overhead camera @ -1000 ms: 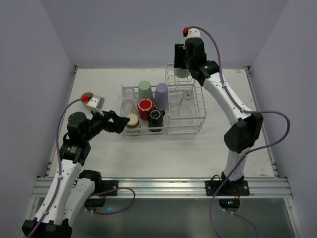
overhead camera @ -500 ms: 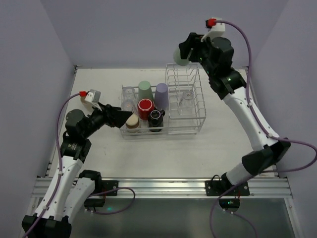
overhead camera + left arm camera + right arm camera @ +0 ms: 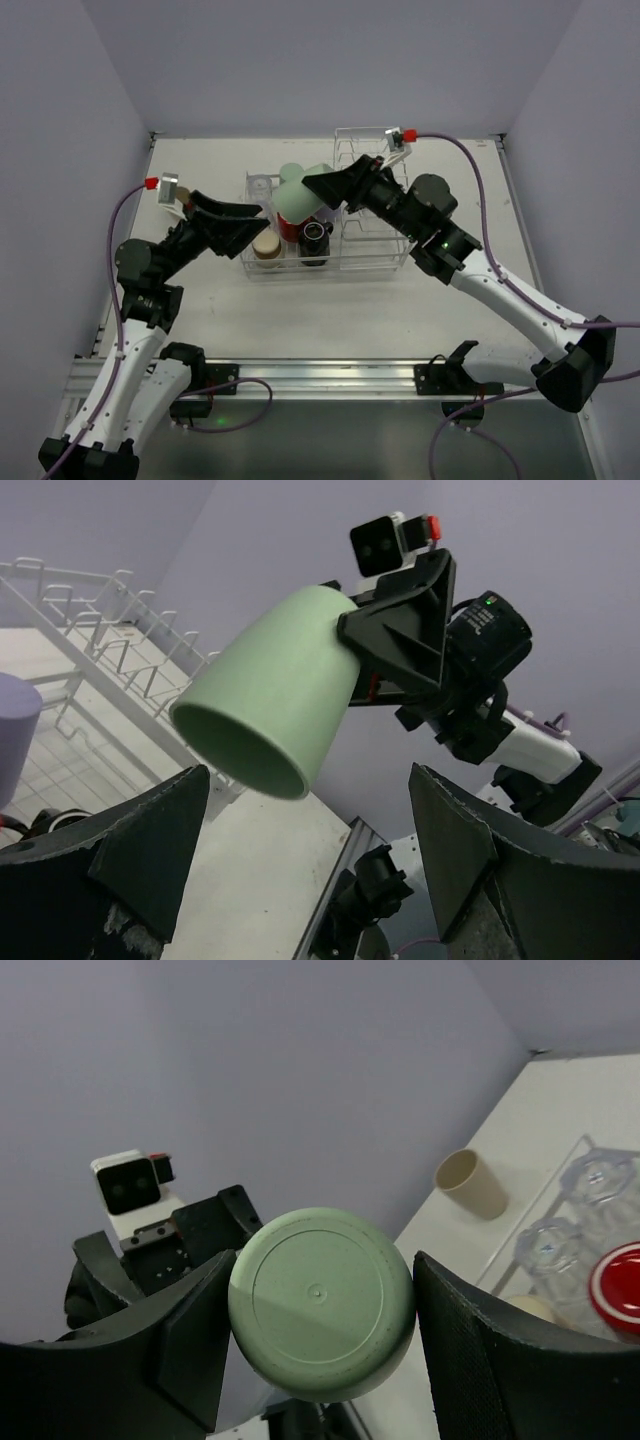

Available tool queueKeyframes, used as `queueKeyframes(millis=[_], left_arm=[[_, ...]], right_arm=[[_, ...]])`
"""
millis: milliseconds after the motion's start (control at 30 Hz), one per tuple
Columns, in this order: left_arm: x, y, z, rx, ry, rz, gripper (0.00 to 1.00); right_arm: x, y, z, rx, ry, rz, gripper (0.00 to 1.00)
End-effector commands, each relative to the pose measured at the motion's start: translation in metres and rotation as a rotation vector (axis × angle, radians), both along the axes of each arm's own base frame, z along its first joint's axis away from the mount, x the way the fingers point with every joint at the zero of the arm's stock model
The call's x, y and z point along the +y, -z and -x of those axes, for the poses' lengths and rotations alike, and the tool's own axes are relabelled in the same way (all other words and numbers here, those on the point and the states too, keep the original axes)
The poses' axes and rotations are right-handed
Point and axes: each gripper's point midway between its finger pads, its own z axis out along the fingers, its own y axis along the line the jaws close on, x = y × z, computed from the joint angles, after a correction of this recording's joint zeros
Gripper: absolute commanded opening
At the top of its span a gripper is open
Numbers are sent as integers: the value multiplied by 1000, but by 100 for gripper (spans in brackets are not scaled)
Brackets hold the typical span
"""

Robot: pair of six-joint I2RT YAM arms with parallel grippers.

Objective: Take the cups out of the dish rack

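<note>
My right gripper (image 3: 320, 189) reaches left over the white dish rack (image 3: 385, 257), shut on a pale green cup (image 3: 294, 208) held on its side. In the right wrist view the cup's round base (image 3: 320, 1300) sits squeezed between both fingers. My left gripper (image 3: 254, 226) is raised and open, facing the cup's mouth (image 3: 238, 748); the cup hangs just beyond its fingertips (image 3: 150, 845), not between them. In the rack stand another green tumbler (image 3: 291, 175), clear glasses (image 3: 260, 186), a red mug (image 3: 288, 228), a black mug (image 3: 314, 238) and a tan cup (image 3: 266, 246).
A beige tumbler (image 3: 470, 1182) stands on the table left of the rack. A lavender cup (image 3: 14, 720) shows at the edge of the left wrist view. The rack's tall divider section (image 3: 378, 215) lies under the right arm. Side walls close in the table.
The right arm swung the green cup from behind the rack up, forward and left toward the left gripper. The left gripper lifted, tilted up to face it and narrowed slightly.
</note>
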Motion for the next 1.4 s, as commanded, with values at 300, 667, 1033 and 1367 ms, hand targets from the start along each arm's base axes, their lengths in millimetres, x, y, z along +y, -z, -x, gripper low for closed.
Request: queueKeyframes(millis=[300, 667, 1033, 1367], left_arm=[[-5, -12, 10, 14, 57, 64, 79], [-4, -28, -8, -31, -17, 79, 8], [68, -10, -96, 153, -589, -396, 0], [199, 51, -173, 512, -949, -731, 0]], right_arm=[[42, -23, 29, 21, -209, -241, 31], [83, -2, 34, 69, -282, -223, 40], [28, 38, 47, -6, -114, 26, 99], [-28, 89, 80, -40, -95, 351, 99]])
